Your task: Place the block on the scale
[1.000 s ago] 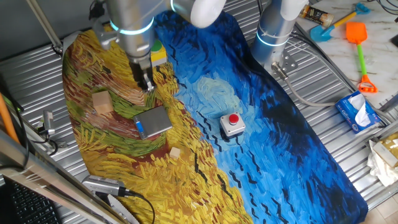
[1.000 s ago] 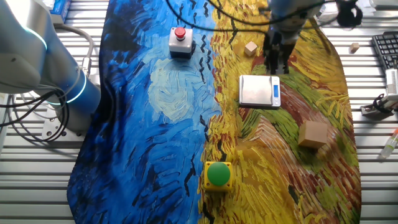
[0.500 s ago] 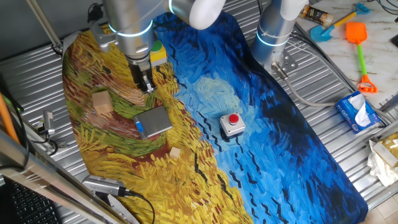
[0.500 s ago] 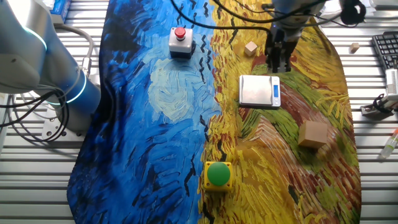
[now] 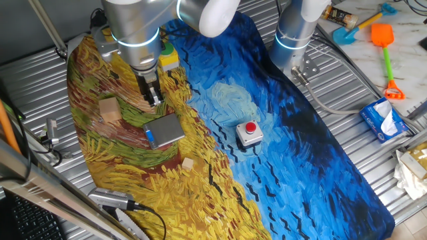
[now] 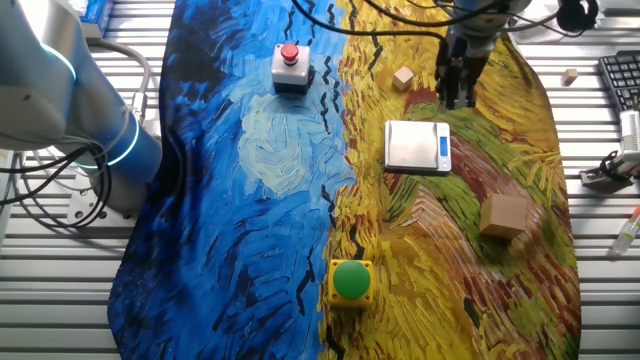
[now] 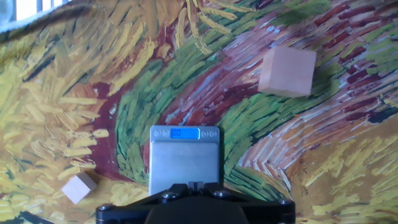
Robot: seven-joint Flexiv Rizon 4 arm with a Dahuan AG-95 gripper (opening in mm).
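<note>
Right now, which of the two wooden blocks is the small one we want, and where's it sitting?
The small pale block, lying alone on the cloth near one corner of the scale. The larger tan block sits on the scale's opposite side.

No legible text, brand or label in any view, scale blue display strip shows faint digits, too blurred to read, tissue pack print too small to read, bottle label illegible
</note>
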